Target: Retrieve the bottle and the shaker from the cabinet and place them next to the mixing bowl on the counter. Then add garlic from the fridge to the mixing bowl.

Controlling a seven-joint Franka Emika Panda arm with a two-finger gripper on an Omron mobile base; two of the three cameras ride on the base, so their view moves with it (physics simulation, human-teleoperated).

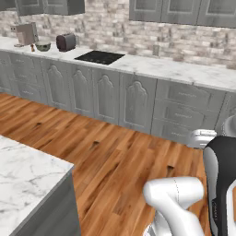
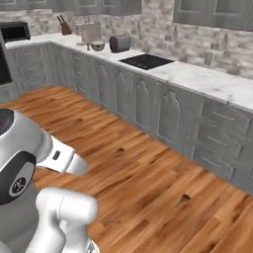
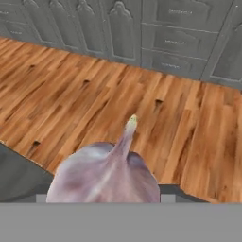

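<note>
This is a home kitchen. A long marble-look counter (image 1: pixel 184 69) runs over grey panelled base cabinets (image 1: pixel 106 97), with a black cooktop (image 1: pixel 99 57) set in it, a toaster (image 1: pixel 66 42) and a coffee machine (image 1: pixel 25 33) beside it, a brick backsplash (image 2: pixel 197 42) under wall cabinets (image 1: pixel 184 11), and a wood-plank floor (image 2: pixel 148 188).

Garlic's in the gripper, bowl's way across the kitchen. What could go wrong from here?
1. The garlic hangs over bare wood floor; if it slips, it probably rolls away.
2. The mixing bowl sits between the coffee machine and toaster, so the drop could clip either.
</note>
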